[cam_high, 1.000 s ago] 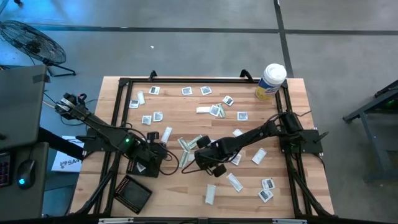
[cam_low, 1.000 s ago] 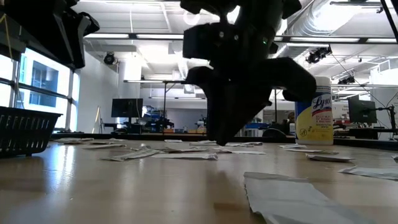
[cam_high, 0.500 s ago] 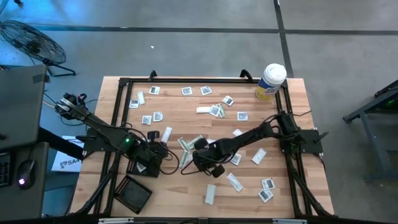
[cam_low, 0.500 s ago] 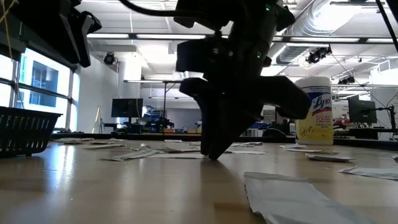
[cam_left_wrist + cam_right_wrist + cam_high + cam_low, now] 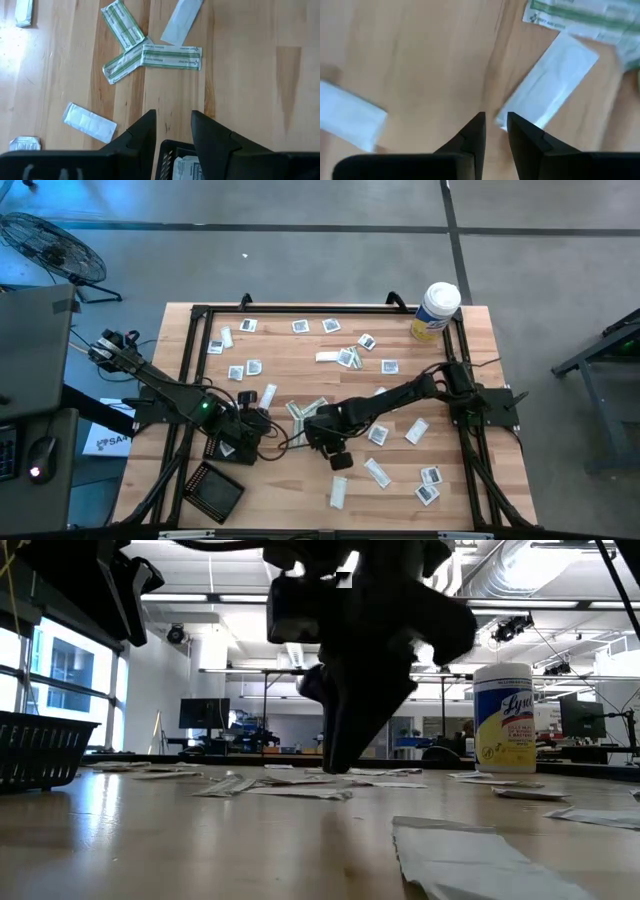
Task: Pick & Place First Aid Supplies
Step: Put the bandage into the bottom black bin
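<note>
First aid supplies, small flat packets [image 5: 345,358], lie scattered over the wooden table. My right gripper [image 5: 320,430] points down at mid-table, its fingertips [image 5: 494,122] a narrow gap apart, with wood showing between them. They stand at one end of a white strip wrapper [image 5: 547,85], beside pale green wrappers [image 5: 580,17] [image 5: 300,412]. In the low view its tips [image 5: 335,766] reach down to the level of the packets. My left gripper [image 5: 172,120] [image 5: 247,424] hangs open above a black mesh tray [image 5: 222,448] that holds a packet [image 5: 186,166]. My right gripper comes from above, slanting down, with its fingertips at the near end of the white strip wrapper [image 5: 506,117], which lies flat on the table. I cannot tell whether a finger touches it.
A second black mesh tray [image 5: 213,490] stands at the near left. A white canister with a yellow label [image 5: 435,310] [image 5: 503,720] stands at the far right corner. A black frame [image 5: 190,380] borders the table. More packets lie at the near right [image 5: 428,485] and along the far side [image 5: 300,326].
My right gripper has shifted a little toward the table's left and near side, and has rolled about its own pointing line. My left arm has kept still.
</note>
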You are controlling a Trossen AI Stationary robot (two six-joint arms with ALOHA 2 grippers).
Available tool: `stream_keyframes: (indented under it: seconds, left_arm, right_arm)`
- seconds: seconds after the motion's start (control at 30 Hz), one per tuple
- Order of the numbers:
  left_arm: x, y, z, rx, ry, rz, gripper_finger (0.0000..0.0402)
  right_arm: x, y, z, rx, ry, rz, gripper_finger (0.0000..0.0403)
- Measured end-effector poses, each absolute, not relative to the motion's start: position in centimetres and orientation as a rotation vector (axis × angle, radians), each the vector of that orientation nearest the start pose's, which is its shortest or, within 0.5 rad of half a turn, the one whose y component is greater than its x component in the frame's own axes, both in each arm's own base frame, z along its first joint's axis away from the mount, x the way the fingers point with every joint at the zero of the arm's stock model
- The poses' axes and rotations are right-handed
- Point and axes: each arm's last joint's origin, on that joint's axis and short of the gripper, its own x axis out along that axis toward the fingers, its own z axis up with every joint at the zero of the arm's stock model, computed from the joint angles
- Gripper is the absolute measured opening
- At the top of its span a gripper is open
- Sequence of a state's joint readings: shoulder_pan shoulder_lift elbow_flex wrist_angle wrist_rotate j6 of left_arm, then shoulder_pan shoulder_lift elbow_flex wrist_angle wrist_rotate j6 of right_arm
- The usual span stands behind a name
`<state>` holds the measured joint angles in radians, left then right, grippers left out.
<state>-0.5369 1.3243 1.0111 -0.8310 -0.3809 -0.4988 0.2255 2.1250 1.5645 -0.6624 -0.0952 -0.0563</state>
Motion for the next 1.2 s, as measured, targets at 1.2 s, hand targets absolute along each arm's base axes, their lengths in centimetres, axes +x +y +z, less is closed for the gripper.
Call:
stream_keyframes:
  seconds: [1.2]
  left_arm:
    - [21.8, -11.7, 25.6, 0.078, 1.000, 0.120, 0.0119]
  right_arm:
    - [40.0, 9.9, 14.1, -0.259, 1.341, 0.271, 0.0073]
